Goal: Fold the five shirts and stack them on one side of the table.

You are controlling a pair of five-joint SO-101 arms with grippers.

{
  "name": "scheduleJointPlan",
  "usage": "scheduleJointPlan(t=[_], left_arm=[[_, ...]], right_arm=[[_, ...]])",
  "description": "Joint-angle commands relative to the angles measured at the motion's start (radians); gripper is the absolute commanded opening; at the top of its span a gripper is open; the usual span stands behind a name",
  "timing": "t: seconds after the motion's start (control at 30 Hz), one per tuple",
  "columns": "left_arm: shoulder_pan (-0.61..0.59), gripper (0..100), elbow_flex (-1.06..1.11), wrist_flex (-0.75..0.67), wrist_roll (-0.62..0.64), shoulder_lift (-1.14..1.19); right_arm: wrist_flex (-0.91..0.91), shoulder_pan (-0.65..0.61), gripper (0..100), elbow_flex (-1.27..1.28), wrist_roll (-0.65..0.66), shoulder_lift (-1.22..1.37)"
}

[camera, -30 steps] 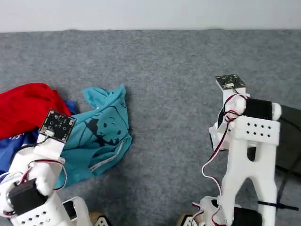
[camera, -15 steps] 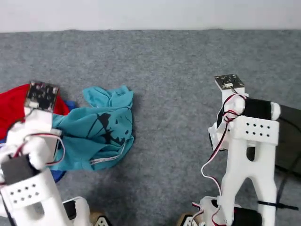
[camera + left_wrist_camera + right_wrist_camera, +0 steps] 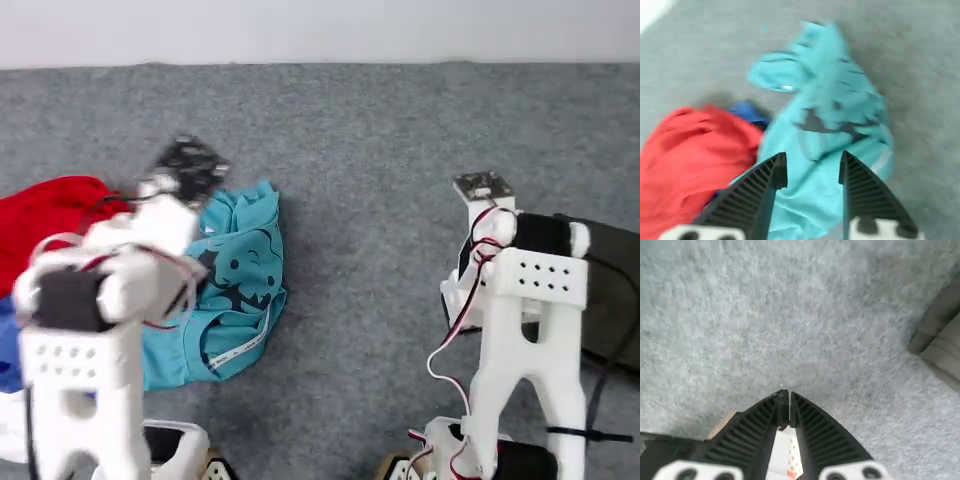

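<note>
Two grippers are mine, and neither has hold of anything. My left gripper (image 3: 812, 159) hangs with its jaws parted a fair way, nothing between them, above the teal shirt (image 3: 835, 100). That shirt lies crumpled and unfolded on the grey table (image 3: 380, 150), over on my left side, its dark print facing up. Just beside it, farther to my left, the red shirt (image 3: 685, 155) sits in a loose heap, and a bit of the blue shirt (image 3: 747, 111) peeks out where the two meet. My right gripper (image 3: 789, 395) has its jaws pressed together, empty, above bare grey surface well apart from the shirts. A dark cloth (image 3: 610, 290) lies at the table's edge on my right, close by my right arm (image 3: 520, 290).
</note>
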Motion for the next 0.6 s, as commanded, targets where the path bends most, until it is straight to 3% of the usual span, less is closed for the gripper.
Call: scheduleJointPlan(t=[0.0,0.37,0.57], left_arm=[[0.092,18,0.022,0.005,0.002,0.117],[0.135,24,0.084,-0.155,-0.002,0.519],[0.133,23,0.084,-0.163,-0.034,0.720]], right_arm=[[0.039,-0.004,0.9,0.009,0.011,-0.033],[0.038,-0.004,0.9,0.017,0.011,-0.033],[0.038,-0.004,0.9,0.017,0.011,-0.033]])
